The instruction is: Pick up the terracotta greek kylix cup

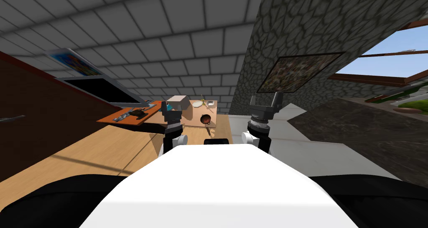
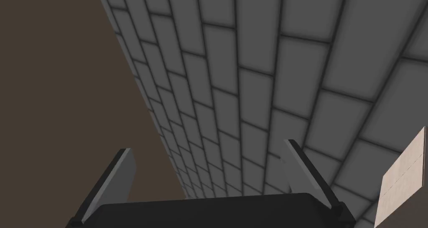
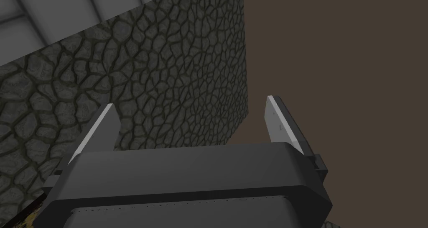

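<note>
The kylix cup (image 1: 205, 119) is a small reddish-brown bowl with a dark inside. It stands on a light wooden table (image 1: 219, 127) ahead of me, slightly left of centre. My left gripper (image 1: 168, 108) is raised in front of the table's left part, left of the cup and apart from it. In the left wrist view the left gripper (image 2: 209, 171) is open and holds nothing. My right gripper (image 1: 264, 100) is held up to the right of the table, away from the cup. Its fingers stand open and empty in the right wrist view too (image 3: 190, 121).
A beige box (image 1: 177, 102) stands on the table behind my left gripper. Small pale items (image 1: 204, 104) lie at the table's far side. An orange desk (image 1: 125, 116) with dark objects and a dark screen (image 1: 104, 91) are to the left. A white counter (image 1: 301, 133) runs along the right.
</note>
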Robot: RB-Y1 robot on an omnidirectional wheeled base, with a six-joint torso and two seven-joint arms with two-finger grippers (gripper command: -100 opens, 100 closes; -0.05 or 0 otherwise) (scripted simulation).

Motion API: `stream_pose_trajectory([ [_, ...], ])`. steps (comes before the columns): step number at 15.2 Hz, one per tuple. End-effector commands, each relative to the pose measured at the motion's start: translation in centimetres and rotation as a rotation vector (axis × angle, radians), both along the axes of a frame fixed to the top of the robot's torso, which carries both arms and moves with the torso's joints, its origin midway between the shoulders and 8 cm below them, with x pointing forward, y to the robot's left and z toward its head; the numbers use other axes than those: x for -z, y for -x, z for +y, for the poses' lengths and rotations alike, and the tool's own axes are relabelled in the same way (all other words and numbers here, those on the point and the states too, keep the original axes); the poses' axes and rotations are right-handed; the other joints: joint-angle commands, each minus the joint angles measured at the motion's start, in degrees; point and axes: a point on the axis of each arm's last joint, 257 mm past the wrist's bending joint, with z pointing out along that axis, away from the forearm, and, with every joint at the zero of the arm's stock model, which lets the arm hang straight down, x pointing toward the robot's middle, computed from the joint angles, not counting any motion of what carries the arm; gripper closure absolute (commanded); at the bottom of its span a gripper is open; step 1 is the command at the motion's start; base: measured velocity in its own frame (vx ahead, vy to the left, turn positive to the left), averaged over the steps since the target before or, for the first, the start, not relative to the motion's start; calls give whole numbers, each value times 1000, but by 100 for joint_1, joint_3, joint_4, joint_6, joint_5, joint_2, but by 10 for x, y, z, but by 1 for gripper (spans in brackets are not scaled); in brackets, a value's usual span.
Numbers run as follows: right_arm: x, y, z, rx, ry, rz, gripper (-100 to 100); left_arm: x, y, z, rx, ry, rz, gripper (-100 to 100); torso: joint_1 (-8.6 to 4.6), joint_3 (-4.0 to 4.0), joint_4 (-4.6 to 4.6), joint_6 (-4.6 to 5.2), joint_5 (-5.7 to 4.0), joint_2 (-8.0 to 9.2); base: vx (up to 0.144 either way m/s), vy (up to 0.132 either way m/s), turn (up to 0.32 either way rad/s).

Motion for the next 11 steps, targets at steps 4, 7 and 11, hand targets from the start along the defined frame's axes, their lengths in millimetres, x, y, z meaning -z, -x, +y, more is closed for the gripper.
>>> stream_pose_trajectory([
  [4, 0, 0, 0, 0, 0, 0, 0, 12, -11, -9, 45, -81, 56, -100, 1, 0, 0, 0, 0, -1, 1, -2, -1],
  [7, 0, 0, 0, 0, 0, 0, 0, 25, -20, -13, 68, -129, 108, -100, 0, -1, 0, 0, 0, -2, 6, -9, -4],
  [11, 0, 0, 0, 0, 0, 0, 0, 54, -36, -14, 87, -183, 204, -100, -3, -3, -1, 1, 0, -5, 9, -15, -7],
])
